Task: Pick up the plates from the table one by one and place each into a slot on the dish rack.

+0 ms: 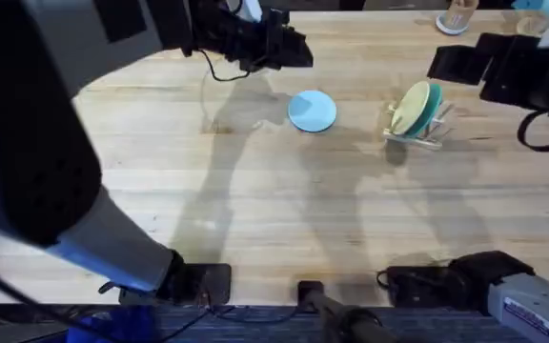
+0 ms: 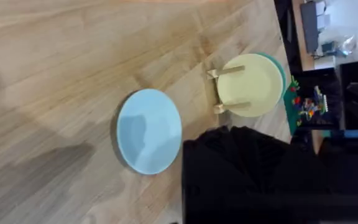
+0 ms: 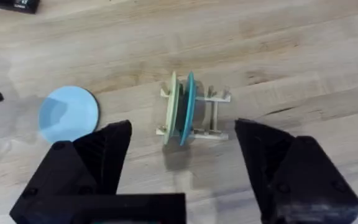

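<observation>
A pale light blue plate (image 1: pixel 312 110) lies flat on the table (image 1: pixel 255 210), near the middle at the back. To its right stands the dish rack (image 1: pixel 425 133), holding a teal plate (image 1: pixel 434 103) upright in a slot just behind a pale yellow plate (image 1: pixel 411 110). My left gripper (image 1: pixel 289 43) hovers beyond the light blue plate (image 2: pixel 149 130), a little to its left. My right gripper (image 3: pixel 182 162) is open and empty, raised above the rack (image 3: pixel 210 115), with the teal plate (image 3: pixel 190 106) between its spread fingers in the right wrist view.
A black object (image 3: pixel 11 5) lies at the far edge of the table. A small cup-like item (image 1: pixel 456 17) stands at the back right. Colourful toy bricks (image 2: pixel 303 102) sit beyond the rack. Black boxes (image 1: pixel 427 281) line the table's front edge.
</observation>
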`<state>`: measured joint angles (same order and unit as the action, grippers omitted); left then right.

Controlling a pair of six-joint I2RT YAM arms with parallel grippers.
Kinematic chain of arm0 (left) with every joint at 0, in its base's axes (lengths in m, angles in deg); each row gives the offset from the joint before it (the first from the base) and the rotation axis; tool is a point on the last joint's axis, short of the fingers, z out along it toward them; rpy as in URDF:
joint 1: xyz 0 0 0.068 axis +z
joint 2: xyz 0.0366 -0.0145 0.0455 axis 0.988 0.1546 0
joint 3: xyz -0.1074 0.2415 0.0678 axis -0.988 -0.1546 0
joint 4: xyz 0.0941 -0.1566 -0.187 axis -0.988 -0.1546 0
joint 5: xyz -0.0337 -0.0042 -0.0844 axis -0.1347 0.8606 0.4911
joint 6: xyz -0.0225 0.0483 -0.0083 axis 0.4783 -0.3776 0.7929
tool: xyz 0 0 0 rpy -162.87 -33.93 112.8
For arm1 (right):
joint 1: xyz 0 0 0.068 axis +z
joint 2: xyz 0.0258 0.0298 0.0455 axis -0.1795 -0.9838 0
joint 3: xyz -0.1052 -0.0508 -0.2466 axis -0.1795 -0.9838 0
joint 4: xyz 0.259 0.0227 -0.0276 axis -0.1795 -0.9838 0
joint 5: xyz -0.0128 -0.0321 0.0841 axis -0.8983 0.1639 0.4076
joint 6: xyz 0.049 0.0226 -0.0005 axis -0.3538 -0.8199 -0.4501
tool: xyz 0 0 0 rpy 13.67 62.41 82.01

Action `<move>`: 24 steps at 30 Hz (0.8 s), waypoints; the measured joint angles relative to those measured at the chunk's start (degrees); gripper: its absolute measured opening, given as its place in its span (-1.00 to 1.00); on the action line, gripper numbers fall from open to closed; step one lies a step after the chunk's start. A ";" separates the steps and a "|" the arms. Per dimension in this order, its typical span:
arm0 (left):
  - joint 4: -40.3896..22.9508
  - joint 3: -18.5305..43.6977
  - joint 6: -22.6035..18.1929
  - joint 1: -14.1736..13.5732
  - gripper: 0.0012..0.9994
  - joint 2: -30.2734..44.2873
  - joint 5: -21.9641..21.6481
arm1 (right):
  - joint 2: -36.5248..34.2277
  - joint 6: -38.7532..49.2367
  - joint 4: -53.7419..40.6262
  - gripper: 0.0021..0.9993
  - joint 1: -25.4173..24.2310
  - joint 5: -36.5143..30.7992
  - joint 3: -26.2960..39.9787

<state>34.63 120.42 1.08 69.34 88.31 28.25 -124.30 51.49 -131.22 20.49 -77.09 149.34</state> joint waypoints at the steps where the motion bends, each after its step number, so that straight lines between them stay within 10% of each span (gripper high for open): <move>1: -0.13 0.00 0.18 0.23 -0.92 0.77 0.37 | 0.00 0.00 -0.02 0.99 0.00 0.00 0.00; 24: -1.33 0.00 0.40 0.56 -0.92 6.59 1.68 | 0.00 0.00 -0.02 0.99 0.00 0.00 0.00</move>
<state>33.30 120.42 1.47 69.91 94.90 29.92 -124.30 51.49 -131.24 20.49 -77.09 149.34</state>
